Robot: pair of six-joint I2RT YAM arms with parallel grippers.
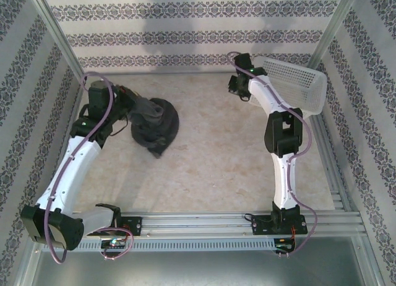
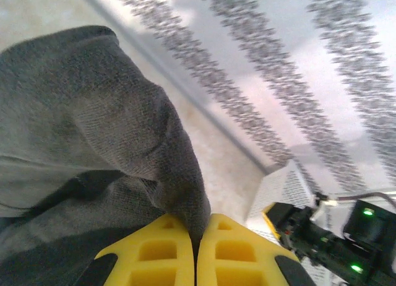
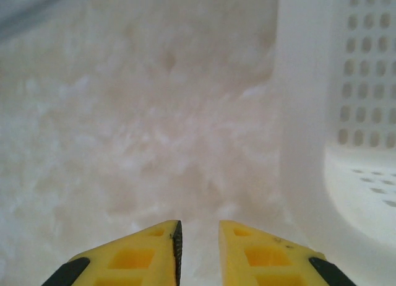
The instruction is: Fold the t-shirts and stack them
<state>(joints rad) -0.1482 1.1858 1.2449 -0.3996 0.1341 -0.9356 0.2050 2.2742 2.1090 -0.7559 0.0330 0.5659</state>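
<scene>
Yellow fingers (image 2: pixel 154 255) of the left tool (image 2: pixel 196 233) are pinched together on a fold of the t-shirt (image 2: pixel 93 125), which is bunched in a round heap at the far left of the counter (image 1: pixel 216 156); no long axis is discernible. Open room is left mid-counter. Right tool (image 3: pixel 198 233), slightly parted and holding nothing, is held just beside the basket (image 3: pixel 303 125).

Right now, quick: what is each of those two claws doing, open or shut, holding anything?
Left gripper: shut on a pinch of the dark t-shirt.
Right gripper: slightly open, holding nothing, beside the white basket.
</scene>
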